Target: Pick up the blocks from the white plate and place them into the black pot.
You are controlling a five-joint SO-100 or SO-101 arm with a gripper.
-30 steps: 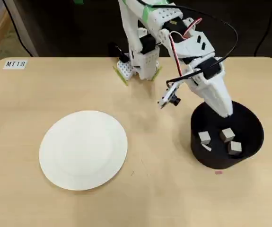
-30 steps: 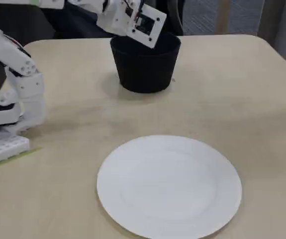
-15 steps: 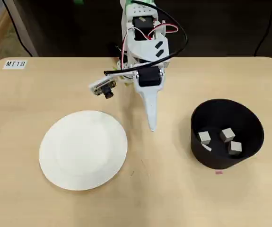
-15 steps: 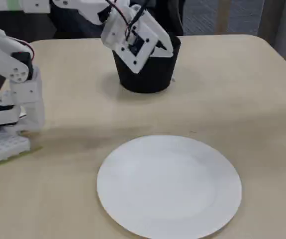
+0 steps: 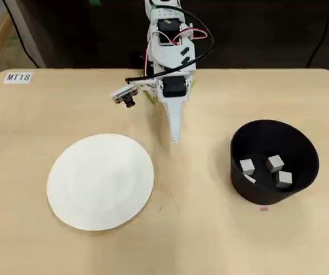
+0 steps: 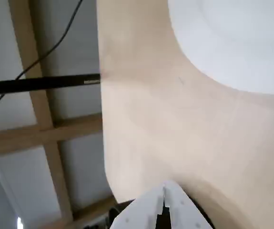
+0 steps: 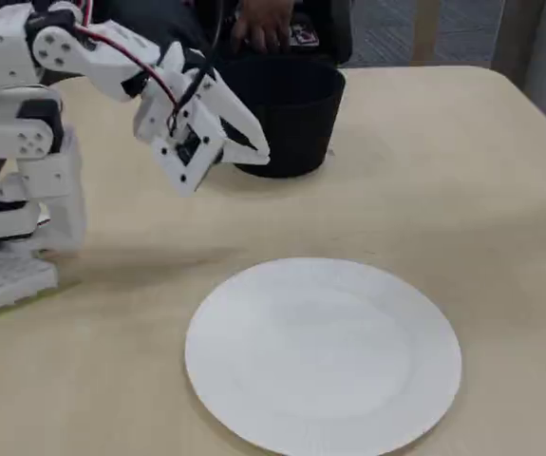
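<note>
The white plate (image 5: 100,182) lies bare at the left of the table in the overhead view, with no block on it; it also shows in the wrist view (image 6: 232,43) and the fixed view (image 7: 325,356). The black pot (image 5: 302,144) stands at the right and holds several pale-grey blocks (image 5: 275,163) on its floor. In the fixed view the pot (image 7: 291,114) stands behind the arm and its inside is hidden. My gripper (image 5: 175,136) hangs above the bare table between plate and pot, shut and empty, and shows in the wrist view (image 6: 165,188) and the fixed view (image 7: 258,150).
The arm's white base (image 7: 11,237) stands at the table's back edge. A label reading MT18 (image 5: 19,77) is stuck at the back left corner. A small pink mark (image 5: 264,209) lies in front of the pot. A person's hands (image 7: 268,19) show behind the pot.
</note>
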